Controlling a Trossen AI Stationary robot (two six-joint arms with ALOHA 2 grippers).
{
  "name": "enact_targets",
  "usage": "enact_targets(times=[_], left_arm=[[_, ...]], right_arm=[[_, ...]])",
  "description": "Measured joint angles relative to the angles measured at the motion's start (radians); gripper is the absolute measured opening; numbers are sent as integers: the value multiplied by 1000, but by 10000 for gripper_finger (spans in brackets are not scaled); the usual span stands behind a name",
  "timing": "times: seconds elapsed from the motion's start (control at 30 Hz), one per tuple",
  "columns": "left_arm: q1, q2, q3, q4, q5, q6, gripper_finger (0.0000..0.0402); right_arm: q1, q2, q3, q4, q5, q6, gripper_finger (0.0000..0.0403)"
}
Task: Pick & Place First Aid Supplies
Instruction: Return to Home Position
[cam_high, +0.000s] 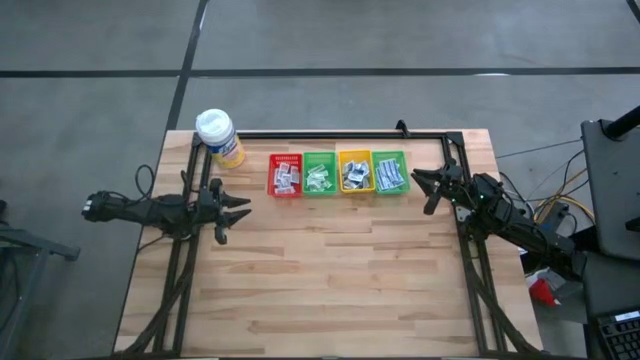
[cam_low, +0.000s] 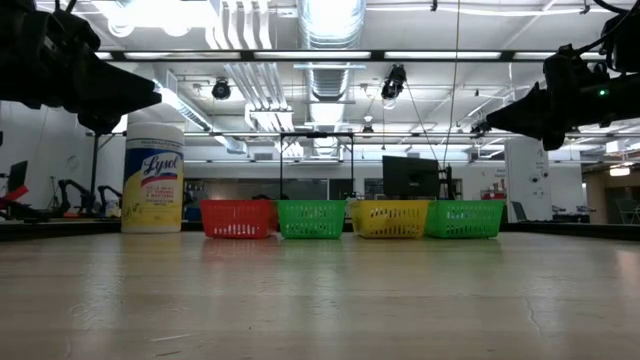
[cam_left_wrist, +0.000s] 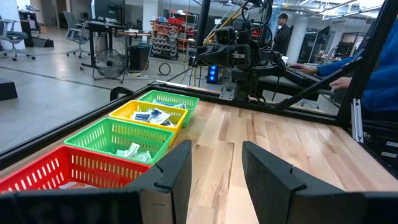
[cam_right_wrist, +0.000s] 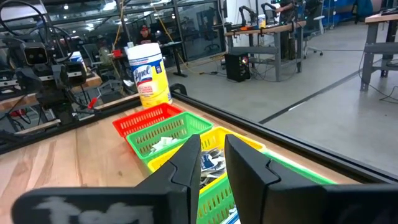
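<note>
Dark fingers (cam_left_wrist: 177, 177) of the left gripper (cam_left_wrist: 216, 155) fill the front of the left wrist view. They are held partly apart, and nothing is between them. Seen from above, this gripper hangs over the left side of the wooden table (cam_high: 330, 290). It is near a yellow Lysol tub (cam_high: 220, 137) with a white lid.

The right gripper (cam_high: 422, 190) hangs over the right side of the table. Its fingers (cam_right_wrist: 186, 165) are apart too, with a smaller gap, and it holds nothing. Both grippers are up in the air, above the table top.

Four little plastic bins stand touching in a row between the two arms. Going from the tub side, they are a red bin (cam_low: 238, 220), a green bin (cam_low: 312, 220), a yellow bin (cam_low: 390, 220) and another green bin (cam_low: 465, 220). The right gripper is just beside that last green one.

The first aid supplies (cam_high: 286, 178) are small white packets. They lie inside all four bins.
</note>
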Motion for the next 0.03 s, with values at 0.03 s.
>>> enact_targets(times=[0.03], left_arm=[[0,0,0,0,0,0,138]], right_arm=[[0,0,0,0,0,0,67]])
